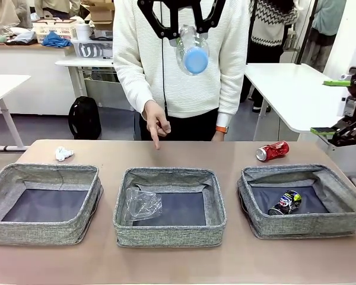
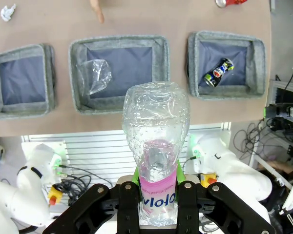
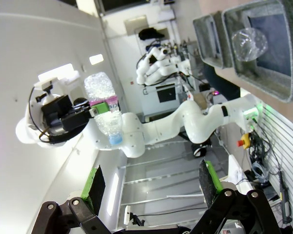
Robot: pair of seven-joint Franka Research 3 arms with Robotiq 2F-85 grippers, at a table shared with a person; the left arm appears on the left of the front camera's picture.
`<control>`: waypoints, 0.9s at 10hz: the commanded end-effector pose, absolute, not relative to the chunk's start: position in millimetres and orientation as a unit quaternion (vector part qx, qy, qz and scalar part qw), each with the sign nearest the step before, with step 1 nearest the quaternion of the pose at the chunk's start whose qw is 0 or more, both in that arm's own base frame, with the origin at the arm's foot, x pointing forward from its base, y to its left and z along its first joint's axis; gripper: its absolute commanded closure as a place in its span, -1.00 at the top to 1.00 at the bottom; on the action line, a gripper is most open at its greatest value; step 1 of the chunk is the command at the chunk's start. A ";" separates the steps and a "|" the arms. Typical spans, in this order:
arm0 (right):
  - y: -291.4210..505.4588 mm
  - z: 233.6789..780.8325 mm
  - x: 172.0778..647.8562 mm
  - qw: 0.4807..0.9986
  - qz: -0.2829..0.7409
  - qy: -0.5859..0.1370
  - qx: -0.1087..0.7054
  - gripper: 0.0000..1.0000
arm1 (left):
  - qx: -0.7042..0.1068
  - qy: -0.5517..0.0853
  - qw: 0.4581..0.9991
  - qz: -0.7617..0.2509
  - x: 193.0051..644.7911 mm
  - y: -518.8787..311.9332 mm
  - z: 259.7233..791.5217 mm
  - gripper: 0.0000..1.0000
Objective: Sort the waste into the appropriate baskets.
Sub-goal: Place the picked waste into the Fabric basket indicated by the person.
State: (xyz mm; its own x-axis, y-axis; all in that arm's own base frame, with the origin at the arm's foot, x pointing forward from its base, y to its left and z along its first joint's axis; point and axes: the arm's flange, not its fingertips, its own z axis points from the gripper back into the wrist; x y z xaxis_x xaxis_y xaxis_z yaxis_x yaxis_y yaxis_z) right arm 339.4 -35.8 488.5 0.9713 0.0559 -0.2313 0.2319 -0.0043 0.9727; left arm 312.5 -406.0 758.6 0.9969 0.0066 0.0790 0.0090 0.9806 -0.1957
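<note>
My left gripper (image 1: 186,28) hangs high above the middle basket (image 1: 169,230), shut on a clear plastic bottle (image 1: 191,50) with a blue cap and a pink label (image 2: 157,192), cap pointing at the front camera. A crushed clear bottle (image 1: 143,203) lies in the middle basket. In the right basket (image 1: 302,225) lies a black can (image 1: 286,202); the left basket (image 1: 38,231) holds nothing. A red can (image 1: 273,151) and a white paper wad (image 1: 63,154) lie on the table behind the baskets. My right gripper (image 1: 331,107) stands open at the right edge, off the table.
A person in a white sweater stands at the far side, one hand (image 1: 156,126) pointing a finger down at the table behind the middle basket. A white table (image 1: 291,89) stands back right. Bare tabletop (image 1: 178,264) runs along the front of the baskets.
</note>
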 end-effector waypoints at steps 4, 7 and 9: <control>-34.6 490.3 338.8 0.694 -0.062 0.099 0.710 1.00 | -0.096 -0.046 0.994 0.001 312.2 -405.6 752.9 -0.53; -34.6 490.3 338.8 0.694 -0.062 0.099 0.710 1.00 | -0.107 -0.063 0.992 -0.007 314.3 -393.1 639.0 -0.53; -34.6 490.3 338.8 0.694 -0.062 0.099 0.710 1.00 | -0.110 -0.077 0.991 -0.014 322.0 -393.6 577.9 -0.53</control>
